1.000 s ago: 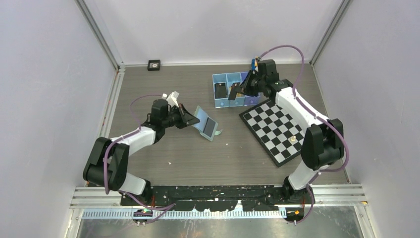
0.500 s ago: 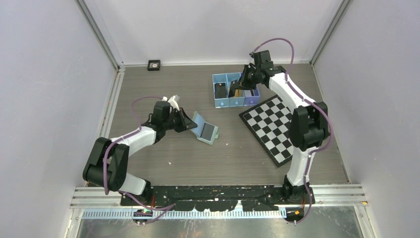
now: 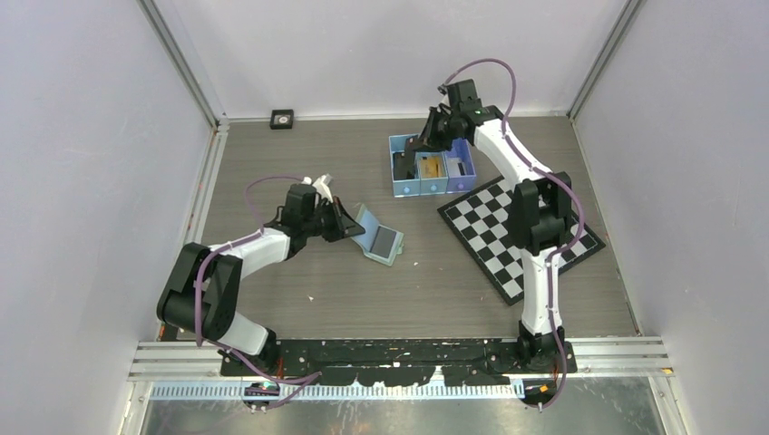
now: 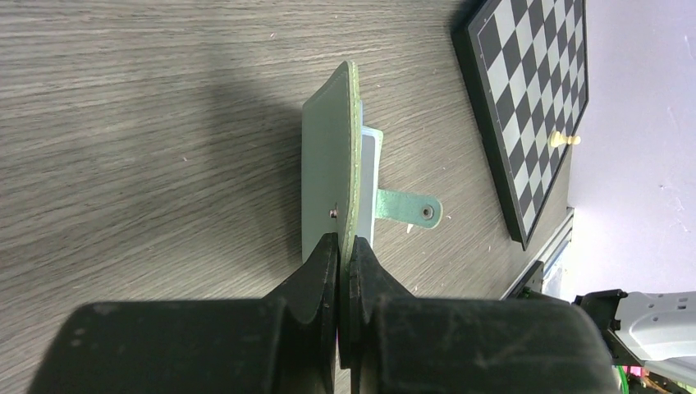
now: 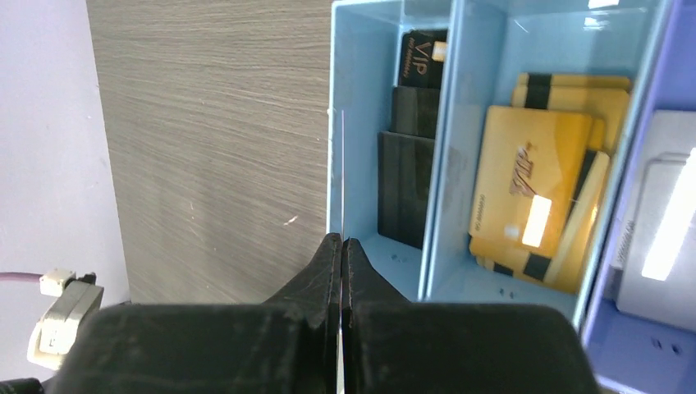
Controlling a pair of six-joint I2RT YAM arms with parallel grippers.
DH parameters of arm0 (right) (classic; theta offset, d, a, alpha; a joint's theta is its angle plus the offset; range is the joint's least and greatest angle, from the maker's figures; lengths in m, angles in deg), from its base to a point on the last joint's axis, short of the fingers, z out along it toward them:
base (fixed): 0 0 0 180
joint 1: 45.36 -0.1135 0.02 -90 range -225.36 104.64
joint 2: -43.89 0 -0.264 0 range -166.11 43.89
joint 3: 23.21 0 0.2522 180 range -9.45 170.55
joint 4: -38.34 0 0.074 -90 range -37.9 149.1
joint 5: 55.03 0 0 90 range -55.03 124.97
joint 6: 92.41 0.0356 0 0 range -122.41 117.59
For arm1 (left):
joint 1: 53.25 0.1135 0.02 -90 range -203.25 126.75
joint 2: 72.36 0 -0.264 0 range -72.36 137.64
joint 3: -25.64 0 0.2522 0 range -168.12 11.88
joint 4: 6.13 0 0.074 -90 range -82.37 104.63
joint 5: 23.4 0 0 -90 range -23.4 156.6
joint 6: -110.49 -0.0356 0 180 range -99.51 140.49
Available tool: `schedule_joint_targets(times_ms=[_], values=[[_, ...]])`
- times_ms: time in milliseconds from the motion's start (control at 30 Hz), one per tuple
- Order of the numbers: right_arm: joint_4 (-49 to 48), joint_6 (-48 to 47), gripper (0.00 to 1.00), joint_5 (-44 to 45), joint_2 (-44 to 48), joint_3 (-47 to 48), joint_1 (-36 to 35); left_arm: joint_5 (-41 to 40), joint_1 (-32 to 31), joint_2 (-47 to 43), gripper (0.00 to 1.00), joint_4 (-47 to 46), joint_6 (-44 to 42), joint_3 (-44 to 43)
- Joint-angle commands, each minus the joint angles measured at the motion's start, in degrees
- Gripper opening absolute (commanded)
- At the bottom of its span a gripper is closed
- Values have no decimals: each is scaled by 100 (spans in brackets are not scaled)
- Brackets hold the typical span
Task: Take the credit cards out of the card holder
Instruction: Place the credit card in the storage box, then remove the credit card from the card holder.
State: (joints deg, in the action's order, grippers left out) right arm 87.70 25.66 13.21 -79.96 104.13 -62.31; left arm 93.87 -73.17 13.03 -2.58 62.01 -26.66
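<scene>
The sage-green card holder (image 3: 376, 234) lies open left of the table's centre, a dark card face (image 3: 386, 240) showing inside. My left gripper (image 3: 354, 227) is shut on its raised flap. In the left wrist view the gripper (image 4: 343, 243) pinches the flap (image 4: 328, 164) edge-on, with the side tab (image 4: 406, 208) and a pale inner edge (image 4: 371, 176) behind. My right gripper (image 3: 413, 150) hangs over the blue tray's left compartment, shut (image 5: 342, 240) on a thin card (image 5: 342, 172) seen edge-on. Black cards (image 5: 410, 164), gold cards (image 5: 533, 189) and grey cards (image 5: 665, 230) lie in the tray.
The blue three-compartment tray (image 3: 393, 186) stands at the back centre. A tilted chessboard (image 3: 521, 240) lies right of it, with a small pale pawn (image 4: 560, 139) on it. A small black square object (image 3: 282, 118) sits by the back wall.
My right gripper has moved a little left over the tray, from its middle to over the left compartment, still holding the card. The card holder has sunk lower and shifted slightly.
</scene>
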Motion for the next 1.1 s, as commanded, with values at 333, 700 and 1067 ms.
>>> schedule_joint_targets(times_ms=[333,700,1067], values=[[782,-240,1,321,-1024,1458,-274,132,-170,76,0,-235,-81,-364],[282,-182,41,542,-439,683,-303,-8,-254,14,0,-64,-206,-432],[-1370,124,48,1420,1575,-2355,-1392,-392,-557,-191,0,167,-226,-595]])
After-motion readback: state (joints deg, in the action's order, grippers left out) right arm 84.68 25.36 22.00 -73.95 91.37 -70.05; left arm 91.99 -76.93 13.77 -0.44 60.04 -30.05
